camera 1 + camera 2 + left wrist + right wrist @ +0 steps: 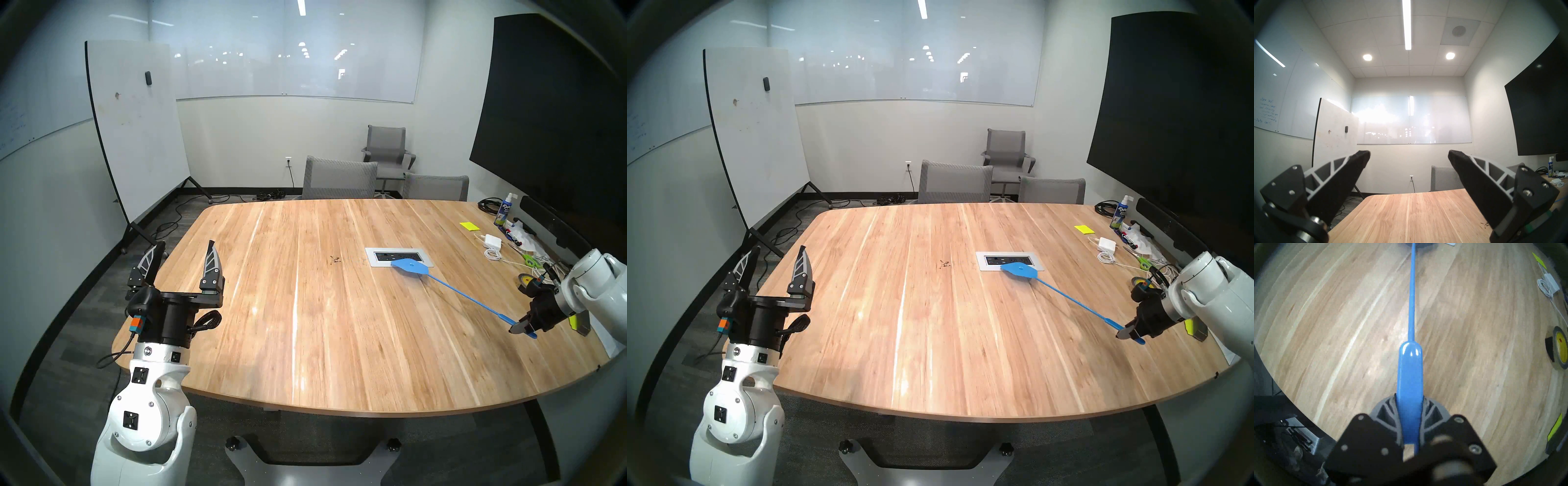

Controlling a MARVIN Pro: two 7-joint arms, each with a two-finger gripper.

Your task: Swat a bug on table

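Observation:
The bug [335,260] is a small cluster of dark crumbs near the middle of the light-wood table [305,339]; it also shows in the other head view [944,264] and at the lower right of the left wrist view [1485,224]. My right gripper [520,327] is shut on the handle of a blue fly swatter [451,288], seen close in the right wrist view [1410,372]. The swatter's head [410,268] lies over the silver outlet panel [376,254], to the right of the bug. My left gripper [185,253] is open and empty, raised over the table's left edge.
Clutter lies along the table's right side: yellow sticky notes [470,226], a white charger with cable [492,242], a spray bottle [504,212], green scissors [529,259], a tape roll [1559,347]. Grey chairs [339,178] stand behind the table. A rolling whiteboard [135,129] stands at the left.

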